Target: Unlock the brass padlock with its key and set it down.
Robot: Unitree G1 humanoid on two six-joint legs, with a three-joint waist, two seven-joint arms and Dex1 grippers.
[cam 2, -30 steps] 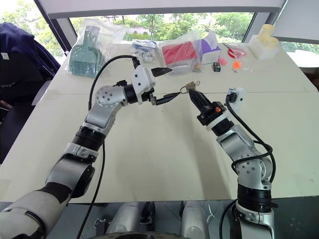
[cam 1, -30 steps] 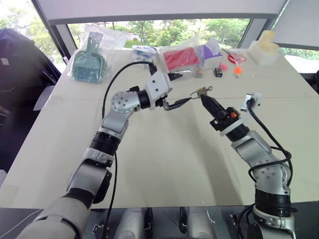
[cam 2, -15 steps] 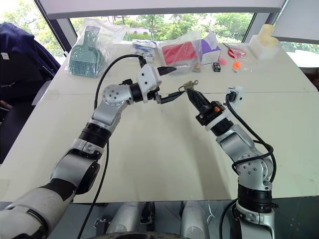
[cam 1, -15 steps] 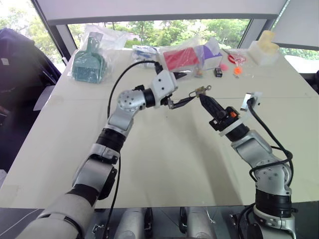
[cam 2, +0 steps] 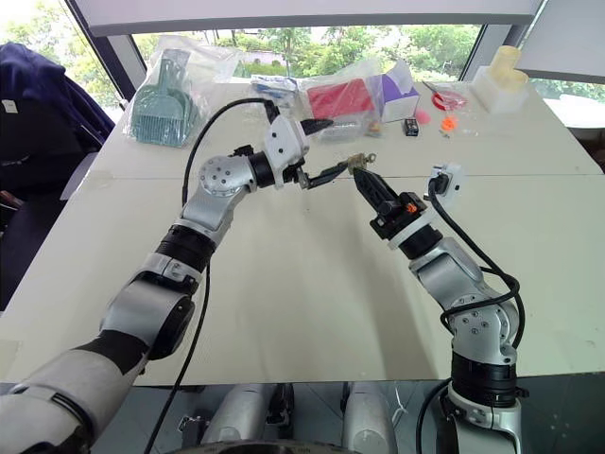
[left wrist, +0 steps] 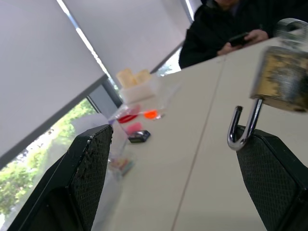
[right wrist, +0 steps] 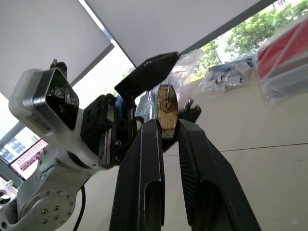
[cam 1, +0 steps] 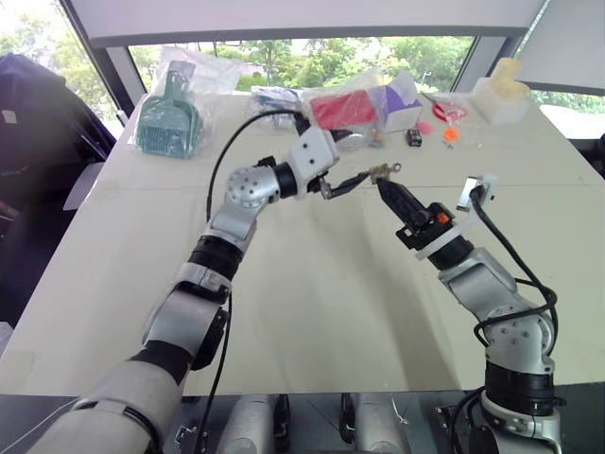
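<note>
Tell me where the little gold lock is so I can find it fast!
Look above the middle of the big pale table, where the two robot arms meet. The right gripper pinches the brass padlock at its fingertips. It is the only thing up in the air, a tiny yellow block with a silvery hook.

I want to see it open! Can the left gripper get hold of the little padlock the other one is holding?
Probably yes. The left gripper is open, with the brass padlock's hanging shackle close to its fingers. The right gripper pinches the body, and nothing blocks the way.
</note>
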